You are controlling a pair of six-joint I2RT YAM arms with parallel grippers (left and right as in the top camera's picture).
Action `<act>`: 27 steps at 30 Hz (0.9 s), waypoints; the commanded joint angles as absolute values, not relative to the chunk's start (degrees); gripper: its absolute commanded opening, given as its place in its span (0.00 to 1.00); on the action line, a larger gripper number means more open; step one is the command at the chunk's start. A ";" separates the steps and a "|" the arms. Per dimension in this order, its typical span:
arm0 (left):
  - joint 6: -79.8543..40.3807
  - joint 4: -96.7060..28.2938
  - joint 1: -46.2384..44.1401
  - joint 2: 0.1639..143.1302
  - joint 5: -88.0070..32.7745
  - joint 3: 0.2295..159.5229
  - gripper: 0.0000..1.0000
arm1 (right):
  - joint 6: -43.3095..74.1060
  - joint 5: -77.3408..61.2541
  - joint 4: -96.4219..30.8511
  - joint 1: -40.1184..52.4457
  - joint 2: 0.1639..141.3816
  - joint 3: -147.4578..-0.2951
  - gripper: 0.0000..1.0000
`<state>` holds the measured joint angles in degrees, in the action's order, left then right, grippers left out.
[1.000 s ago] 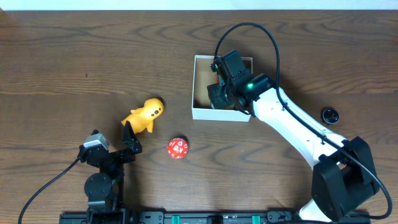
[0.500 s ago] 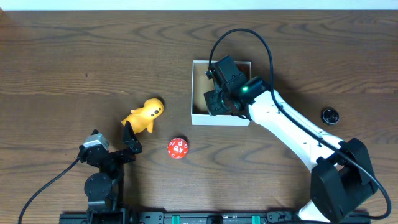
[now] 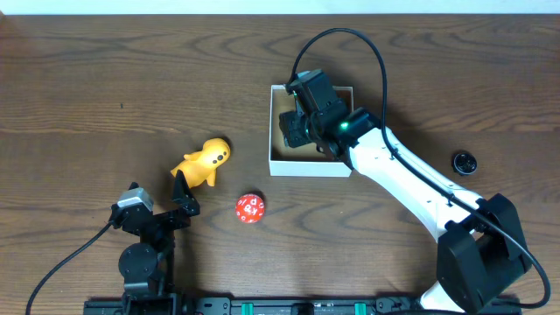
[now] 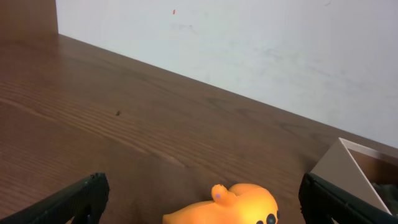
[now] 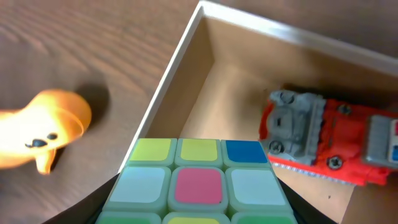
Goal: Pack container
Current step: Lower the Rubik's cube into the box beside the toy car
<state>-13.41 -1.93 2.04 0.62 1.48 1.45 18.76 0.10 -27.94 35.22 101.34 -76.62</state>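
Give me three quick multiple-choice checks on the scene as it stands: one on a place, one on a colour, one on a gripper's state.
1. Where is the red toy truck?
A) inside the container
B) on the table beside the duck
C) in the left gripper

2. What colour is the centre tile on the visible face of the puzzle cube?
A) blue
B) pink
C) orange

3. What state is the left gripper in?
A) shut on the duck
B) open, holding nothing
C) shut on the red die

Answers:
1. A, since the right wrist view shows the truck lying on the tan floor within the white walls.
2. B, since the middle tile is pink, with yellow and blue tiles above it.
3. B, since its fingers stand wide apart at the edges of the left wrist view.
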 commanded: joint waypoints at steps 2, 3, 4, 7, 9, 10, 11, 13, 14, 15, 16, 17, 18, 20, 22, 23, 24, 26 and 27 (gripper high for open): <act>-12.49 -4.03 1.96 0.23 1.96 0.23 0.98 | 21.69 3.11 -25.98 35.64 101.43 -76.60 0.21; -12.49 -4.03 1.98 0.23 1.96 0.23 0.98 | 22.33 3.25 -25.50 35.64 101.51 -76.60 0.21; -12.49 -4.03 1.98 0.23 1.96 0.23 0.98 | 22.74 3.22 -24.95 35.64 101.65 -76.60 0.21; -12.49 -4.03 1.98 0.23 1.96 0.23 0.98 | 23.99 3.22 -23.66 35.64 102.63 -76.60 0.20; -12.49 -4.03 1.96 0.23 1.96 0.23 0.98 | 24.60 3.20 -22.85 35.66 103.90 -76.60 0.20; -12.49 -4.03 1.98 0.23 1.96 0.23 0.98 | 24.93 3.14 -22.61 35.66 104.73 -76.60 0.20; -12.49 -4.03 1.96 0.23 1.96 0.23 0.98 | 25.12 3.05 -22.46 35.66 105.43 -76.60 0.20; -12.49 -4.03 1.96 0.23 1.96 0.23 0.98 | 25.28 2.74 -21.69 35.66 107.31 -76.60 0.21; -12.49 -4.03 1.98 0.23 1.96 0.23 0.98 | 25.28 2.70 -21.32 35.66 108.16 -76.60 0.21; -12.49 -4.03 1.98 0.23 1.96 0.23 0.98 | 25.26 2.59 -20.88 35.66 108.90 -76.60 0.21; -12.49 -4.03 1.98 0.23 1.96 0.23 0.98 | 25.26 2.57 -20.43 35.66 109.67 -76.60 0.21; -12.49 -4.03 1.98 0.23 1.96 0.23 0.98 | 25.28 2.57 -19.94 35.66 110.43 -76.60 0.21; -12.49 -4.03 1.96 0.23 1.96 0.23 0.98 | 25.28 2.57 -19.68 35.66 110.85 -76.60 0.21; -12.49 -4.05 1.96 0.23 1.96 0.23 0.98 | 25.26 2.57 -18.92 35.64 111.74 -76.60 0.21; -12.49 -4.03 1.98 0.23 1.96 0.23 0.98 | 25.23 2.59 -18.13 35.64 112.51 -76.60 0.21; -12.49 -4.05 1.98 0.23 1.96 0.23 0.98 | 25.23 2.59 -17.65 35.64 112.71 -76.60 0.21; -12.49 -4.03 1.98 0.23 1.96 0.23 0.98 | 25.21 2.61 -17.28 35.64 113.08 -76.60 0.23; -12.49 -4.03 1.98 0.23 1.96 0.23 0.98 | 25.21 2.59 -16.47 35.59 113.34 -76.60 0.24; -12.49 -4.05 1.96 0.23 1.96 0.23 0.98 | 25.21 2.61 -16.16 35.57 113.43 -76.60 0.25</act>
